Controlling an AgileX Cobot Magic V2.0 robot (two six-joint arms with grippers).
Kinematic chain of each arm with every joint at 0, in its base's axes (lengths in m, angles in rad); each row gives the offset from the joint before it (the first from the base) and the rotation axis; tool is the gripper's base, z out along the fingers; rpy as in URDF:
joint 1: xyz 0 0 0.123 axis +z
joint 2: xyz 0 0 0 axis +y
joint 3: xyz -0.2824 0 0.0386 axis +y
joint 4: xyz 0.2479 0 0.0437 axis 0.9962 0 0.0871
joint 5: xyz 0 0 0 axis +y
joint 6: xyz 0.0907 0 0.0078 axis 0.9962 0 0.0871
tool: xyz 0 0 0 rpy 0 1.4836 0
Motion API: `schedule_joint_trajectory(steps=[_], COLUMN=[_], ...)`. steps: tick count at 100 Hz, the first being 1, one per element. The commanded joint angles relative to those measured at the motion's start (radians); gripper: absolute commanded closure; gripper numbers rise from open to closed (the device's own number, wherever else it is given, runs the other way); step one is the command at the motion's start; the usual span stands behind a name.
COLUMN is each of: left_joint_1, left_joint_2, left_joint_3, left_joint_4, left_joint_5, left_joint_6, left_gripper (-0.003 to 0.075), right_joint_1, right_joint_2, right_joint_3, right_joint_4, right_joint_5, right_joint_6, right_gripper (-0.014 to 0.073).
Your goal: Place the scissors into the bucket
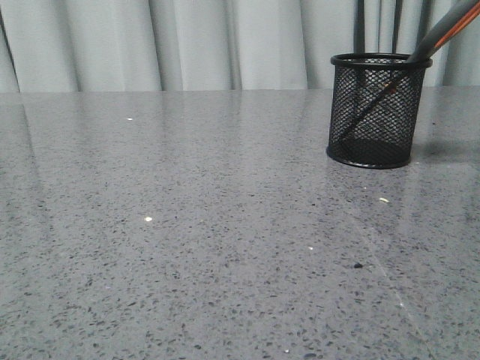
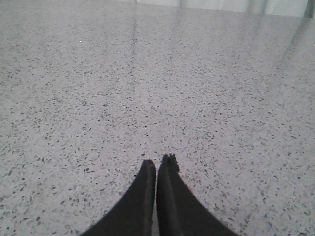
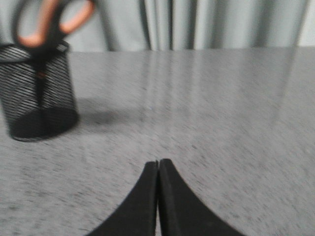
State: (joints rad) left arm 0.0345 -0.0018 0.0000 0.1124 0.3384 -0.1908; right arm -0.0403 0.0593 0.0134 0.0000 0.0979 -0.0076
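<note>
The scissors (image 1: 442, 34) stand inside the bucket (image 1: 373, 112), blades down and leaning, so the dark blades show through the wire mesh running slantwise toward the bucket's base while the grey handles lined in orange stick out above the rim and tilt away to one side; in the right wrist view the scissors (image 3: 49, 24) show their orange-lined handle loops above the bucket (image 3: 39, 93), blurred. The bucket stands upright on the grey speckled desk (image 1: 187, 247), and its shadow falls on the desk just beside its base. Behind the bucket hangs a pale pleated curtain (image 1: 187, 41). The right gripper (image 3: 158, 164) hangs over the bare desk well apart from the bucket, its two dark fingers (image 3: 142, 206) pressed together with nothing between them. The left gripper (image 2: 161, 162) is also over bare desk, its fingers (image 2: 135, 206) closed against each other and holding nothing; neither bucket nor scissors appear in the left wrist view
</note>
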Motion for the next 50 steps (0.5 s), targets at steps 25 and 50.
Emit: schedule_joint_trajectory(steps=[25, 50], left_joint_1=[0.000, 0.000], left_joint_2=[-0.029, -0.029], left_joint_3=[0.040, 0.040], left_joint_4=[-0.009, -0.009], left_joint_5=[-0.045, -0.045], left_joint_6=[0.000, 0.000], left_gripper=[0.0740, 0.0740], right_joint_1=[-0.037, -0.037], right_joint_2=[-0.062, -0.092], right_joint_3=[0.005, 0.005], right_joint_4=[-0.009, -0.009], right_joint_5=[0.186, 0.195], right_joint_6=[0.001, 0.001], right_gripper=[0.0639, 0.0639])
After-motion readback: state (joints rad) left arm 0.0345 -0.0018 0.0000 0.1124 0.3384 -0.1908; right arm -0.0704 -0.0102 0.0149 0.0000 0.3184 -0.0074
